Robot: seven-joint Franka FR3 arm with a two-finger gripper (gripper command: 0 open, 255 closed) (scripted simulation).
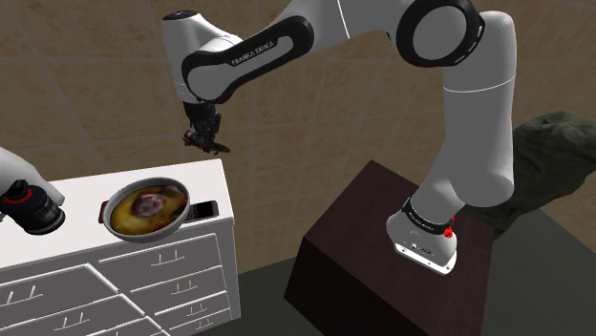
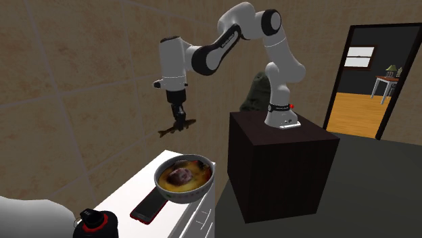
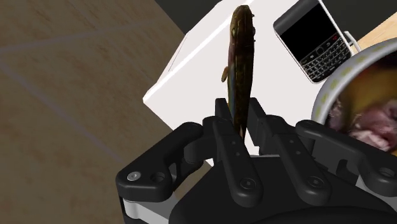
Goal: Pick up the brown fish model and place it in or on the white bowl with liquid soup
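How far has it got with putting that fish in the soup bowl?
Picked up: the hand is shut on the brown fish, in the air by the white cabinet's corner. In hand: carrying it; it is not over the bowl. Left: bring it over and let go.

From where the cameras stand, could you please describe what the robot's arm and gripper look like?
The arm is glossy white, made of rounded tubular links with black joint bands. One band carries white FRANKA EMIKA lettering, and a small red mark sits near the base. The gripper is all black, with two blocky fingers and round screw heads.
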